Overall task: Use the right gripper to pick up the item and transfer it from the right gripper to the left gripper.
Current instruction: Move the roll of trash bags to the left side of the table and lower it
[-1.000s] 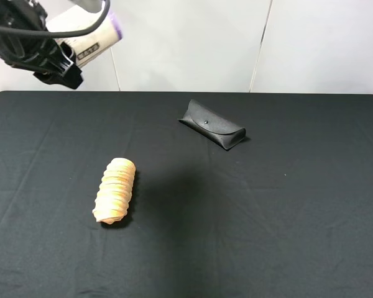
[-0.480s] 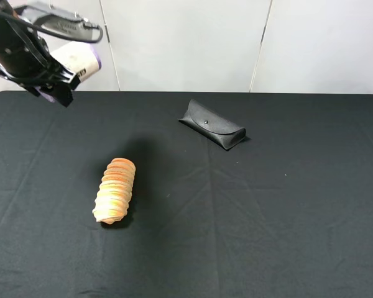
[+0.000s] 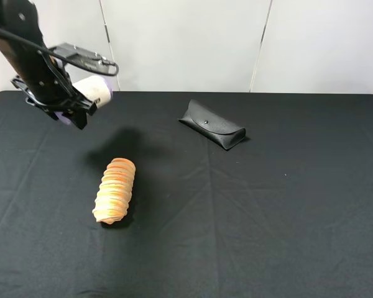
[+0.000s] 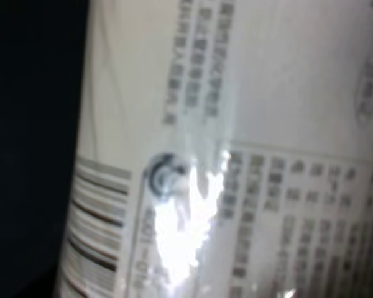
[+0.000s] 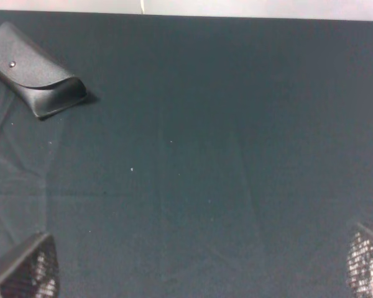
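labelled roll (image 3: 97, 91) clamped in left gripper (image 3: 69, 109) over far-left corner of desk (image 3: 286, 236); right gripper (image 5: 196, 268) wide, empty; grip looks off-centre, roll could slip and drop

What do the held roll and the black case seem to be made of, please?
The roll: likely glossy plastic film, given the glare over its print and barcode. The black case: probably matte faux leather, with a folded flap and small snap stud.
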Tool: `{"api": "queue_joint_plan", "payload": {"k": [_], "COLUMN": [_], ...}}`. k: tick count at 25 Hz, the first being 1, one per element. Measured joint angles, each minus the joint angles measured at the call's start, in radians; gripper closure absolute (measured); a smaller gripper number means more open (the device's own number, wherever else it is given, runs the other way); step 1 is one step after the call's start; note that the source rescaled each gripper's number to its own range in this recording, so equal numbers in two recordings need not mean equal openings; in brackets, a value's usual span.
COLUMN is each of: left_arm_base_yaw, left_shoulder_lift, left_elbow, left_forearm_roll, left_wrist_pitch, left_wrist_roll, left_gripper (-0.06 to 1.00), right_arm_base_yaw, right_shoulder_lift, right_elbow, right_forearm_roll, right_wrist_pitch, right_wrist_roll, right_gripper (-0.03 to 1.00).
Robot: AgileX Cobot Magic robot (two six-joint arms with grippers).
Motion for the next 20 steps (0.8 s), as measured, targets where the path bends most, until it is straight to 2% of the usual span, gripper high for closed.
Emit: {"api": "queue_joint_plan", "payload": {"k": [7, 20], "left_arm_base_yaw": [0.000, 0.000], "left_shoulder_lift": [0.076, 0.080], "left_elbow": [0.000, 0.000], "left_forearm_roll": [0.000, 0.000], "left_wrist_pitch": [-0.036, -0.043], "left_wrist_roll": [0.000, 0.000], "left_gripper": [0.93, 0.94], "right_arm_base_yaw": [0.000, 0.000], "right_shoulder_lift": [0.000, 0.000], "right_elbow": [0.000, 0.000], "right_forearm_roll": [0.000, 0.000], "right_wrist_pitch": [0.000, 0.000], "right_wrist_roll": [0.000, 0.000], "right_gripper": [-0.03, -0.03]}}
